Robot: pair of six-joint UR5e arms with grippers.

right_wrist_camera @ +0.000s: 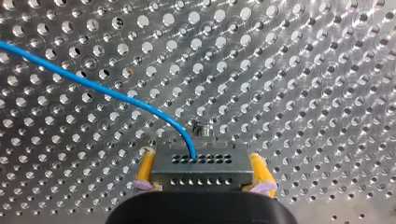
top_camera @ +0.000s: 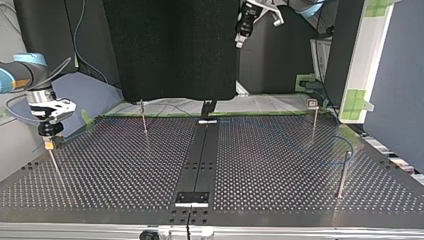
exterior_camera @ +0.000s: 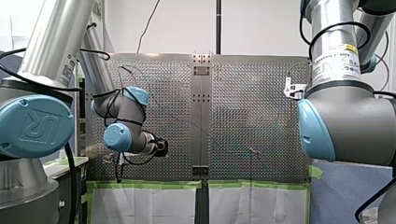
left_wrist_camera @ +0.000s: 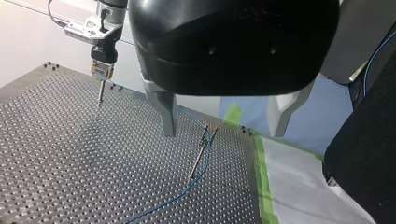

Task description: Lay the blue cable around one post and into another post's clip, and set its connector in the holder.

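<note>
Connector (right_wrist_camera: 201,169) is clamped by my right gripper (right_wrist_camera: 201,163); my left gripper (left_wrist_camera: 223,133) is held apart. "UR" is read on the near-left joint cap (exterior_camera: 36,127).

Perforated table (top_camera: 125,170), green tape (left_wrist_camera: 262,177), perhaps curtain (top_camera: 170,50)

Front: from behind and above, well back, looking out over the table (exterior_camera: 252,107). Top: low at the far edge, facing back. Left wrist: raised, slanting down across the table, sharing my right gripper (left_wrist_camera: 102,74) with the top view. Right wrist: very close, straight down onto the table.
</note>
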